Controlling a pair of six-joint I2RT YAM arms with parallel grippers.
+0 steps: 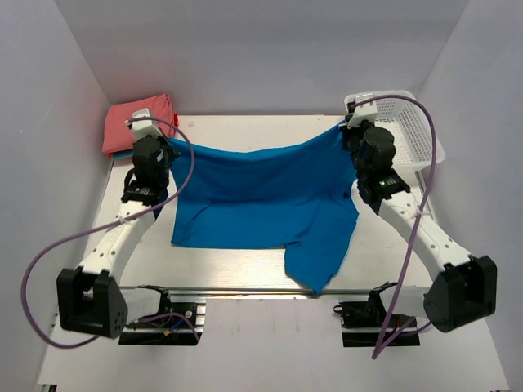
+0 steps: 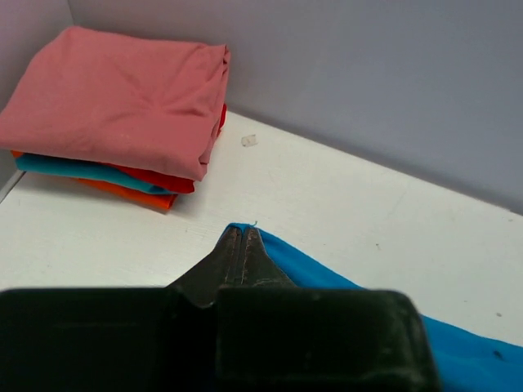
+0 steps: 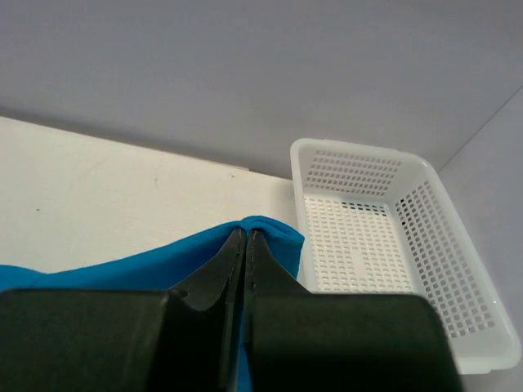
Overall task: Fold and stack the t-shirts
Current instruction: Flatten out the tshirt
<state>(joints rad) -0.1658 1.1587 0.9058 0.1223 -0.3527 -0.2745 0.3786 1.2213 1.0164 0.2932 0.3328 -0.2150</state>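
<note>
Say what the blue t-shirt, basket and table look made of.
The blue t-shirt: soft matte knit cloth, likely cotton jersey; it sags and drapes between its held corners. The basket: white moulded plastic, slight sheen; rigid walls with a regular grid of holes. The table: hard, smooth white top, maybe laminate or painted board; faint scuffs, core not visible.

Two white arms (image 1: 122, 233) with black joints (image 1: 91, 300) and loose purple cables (image 1: 193, 163).
</note>
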